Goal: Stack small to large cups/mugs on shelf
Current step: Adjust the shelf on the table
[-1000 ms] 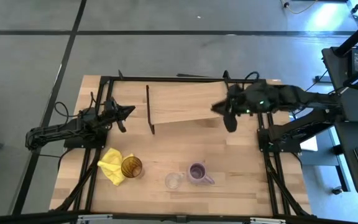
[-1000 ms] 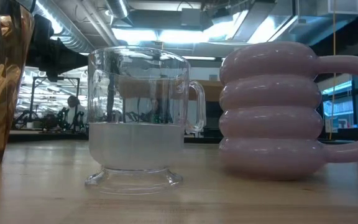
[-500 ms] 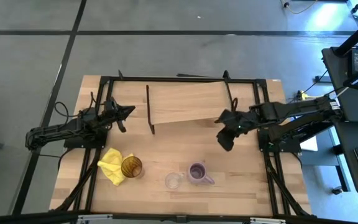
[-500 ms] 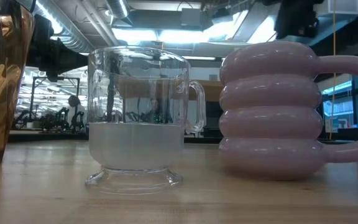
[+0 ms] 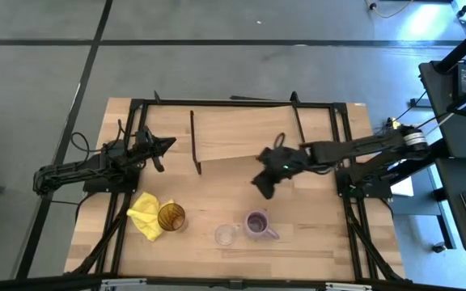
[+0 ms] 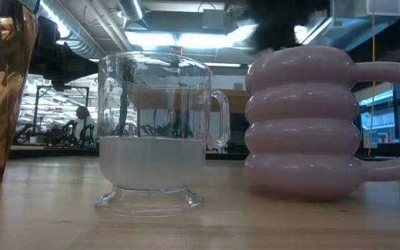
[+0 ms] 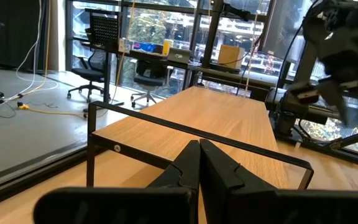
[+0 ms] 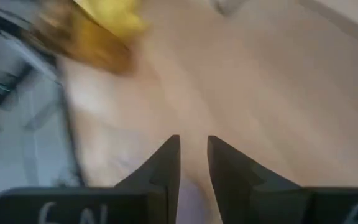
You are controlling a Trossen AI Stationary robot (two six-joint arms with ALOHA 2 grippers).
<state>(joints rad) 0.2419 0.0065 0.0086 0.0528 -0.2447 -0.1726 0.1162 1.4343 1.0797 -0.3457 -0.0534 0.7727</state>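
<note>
Nearest you, along the front edge of the table, the three vessels are sitting in a row: the amber tumbler touching the yellow cloth on the left, the small glass cup in the middle, and the purple mug just beside it on the right, its handle pointing away from the cup. In the low view, the glass cup and the mug are standing upright with a clear gap between them.

Behind them, you are running the right gripper out over the tabletop, above and just beyond the mug. Its fingers are standing narrowly parted, holding nothing. By my reading you are reaching for a first pick, so open wider before you descend. If you are taking the mug, come down over its rim on the side away from the glass cup, so a finger is not knocking the cup over. Keep it upright as you lift.

Farther back, the shelf is waiting bare, with its wire legs at either end. Carry high enough to clear them.

The left gripper is resting at the left of the table near the shelf's end, fingers pressed together, empty.
</note>
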